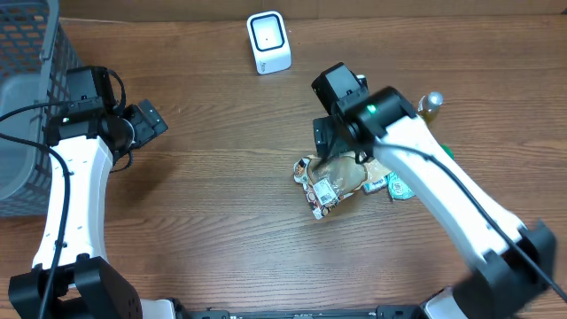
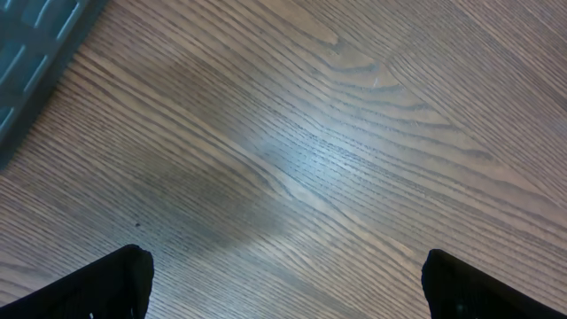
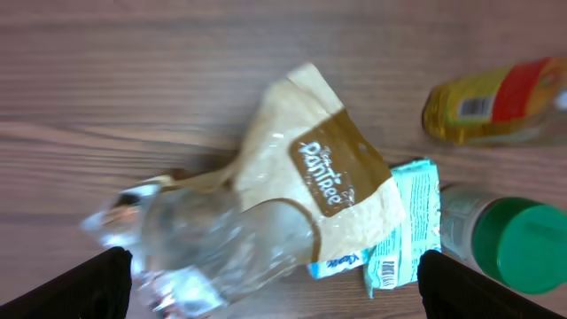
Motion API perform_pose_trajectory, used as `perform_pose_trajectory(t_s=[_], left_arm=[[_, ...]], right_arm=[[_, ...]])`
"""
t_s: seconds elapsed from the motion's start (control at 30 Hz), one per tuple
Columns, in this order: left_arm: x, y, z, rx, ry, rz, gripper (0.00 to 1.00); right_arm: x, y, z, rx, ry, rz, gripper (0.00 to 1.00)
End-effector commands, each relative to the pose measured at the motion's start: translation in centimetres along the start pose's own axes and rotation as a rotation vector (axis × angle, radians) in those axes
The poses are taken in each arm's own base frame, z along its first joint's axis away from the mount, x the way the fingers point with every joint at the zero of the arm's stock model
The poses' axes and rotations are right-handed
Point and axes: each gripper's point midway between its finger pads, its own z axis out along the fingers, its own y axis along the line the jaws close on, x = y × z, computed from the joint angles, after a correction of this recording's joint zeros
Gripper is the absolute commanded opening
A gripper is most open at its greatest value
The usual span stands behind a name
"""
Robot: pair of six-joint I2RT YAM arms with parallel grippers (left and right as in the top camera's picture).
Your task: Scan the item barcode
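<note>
the right end effector point(image 3: 276, 285) hangs over a small heap of goods on the tabletop point(image 1: 221, 177), its fingers point(image 3: 97, 282) spread wide and holding nothing; straight below it, between the two fingers, lies a cream and brown pouch point(image 3: 310, 168), overlapped toward one finger by a clear crinkled wrapper point(image 3: 199, 244); toward the other finger sit a teal packet point(image 3: 403, 226), a green-capped bottle point(image 3: 509, 244) and, further out, a yellow bottle point(image 3: 496, 102); the white scanner point(image 1: 267, 42) stands well apart from this end effector, away from the heap; the left end effector point(image 2: 283, 285) is open too, above bare wood, with a grey basket point(image 2: 35, 35) off to one side of it.
</note>
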Motion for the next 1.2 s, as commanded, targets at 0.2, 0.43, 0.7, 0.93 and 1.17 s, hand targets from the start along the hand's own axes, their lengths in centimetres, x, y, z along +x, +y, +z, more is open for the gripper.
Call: perform_pose_trajectory(t_s=[0.2,0.43,0.7,0.93,1.17], left_arm=[[-0.4,-0.3,-0.9,0.017,-0.027,0.017,0.99],[-0.4,-0.3,-0.9,0.017,-0.027,0.017,1.0],[-0.4,-0.3,-0.9,0.017,-0.027,0.017,1.0],[-0.4,-0.3,-0.9,0.017,-0.027,0.017,0.99],[-0.4,-0.3,-0.9,0.017,-0.027,0.017,1.0]], right_arm=[[-1.1,-4.3,-11.0,-0.042,-0.307,-0.001,1.0],[-0.3,-9.2,-16.9,-0.057,-0.478,0.131,1.0],[3.1,-14.1,-22.3,-0.102,-0.621,0.277,1.0],[7.4,-16.3,-24.1,-0.13,-0.733,0.385,1.0],[9.9,-16.9,-21.7,-0.112,-0.869,0.443,1.0]])
